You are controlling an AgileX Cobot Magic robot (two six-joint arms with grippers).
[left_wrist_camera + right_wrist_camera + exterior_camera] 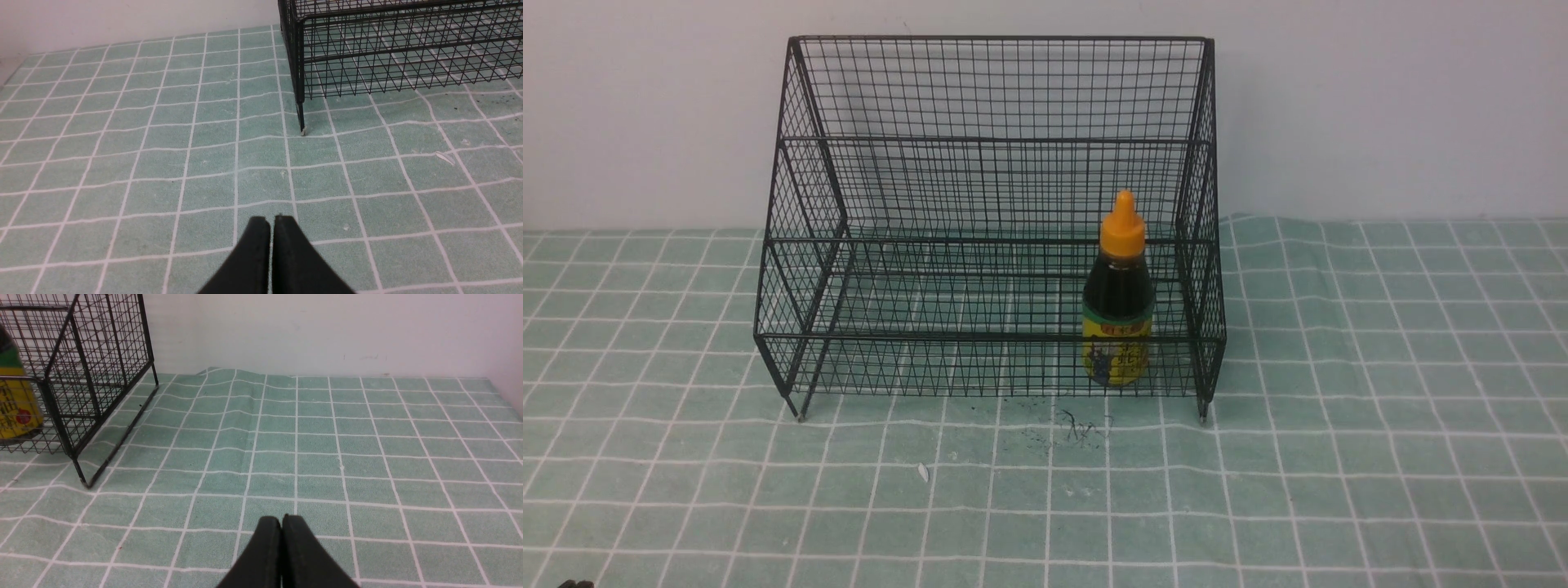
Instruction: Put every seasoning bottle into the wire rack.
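The seasoning bottle (1118,306), dark liquid with an orange pointed cap and a yellow label with a green band, stands upright on the lower tier of the black wire rack (988,147), near its right side. Part of the bottle (14,404) and the rack's corner (77,396) show in the right wrist view. The rack's left front corner and leg (301,102) show in the left wrist view. My left gripper (271,220) is shut and empty over the cloth, away from the rack. My right gripper (282,519) is shut and empty over the cloth, to the right of the rack.
A pale green cloth with a white grid (1380,408) covers the table and is wrinkled near the rack's right side. Dark smudges (1078,429) mark the cloth in front of the rack. A white wall stands close behind the rack.
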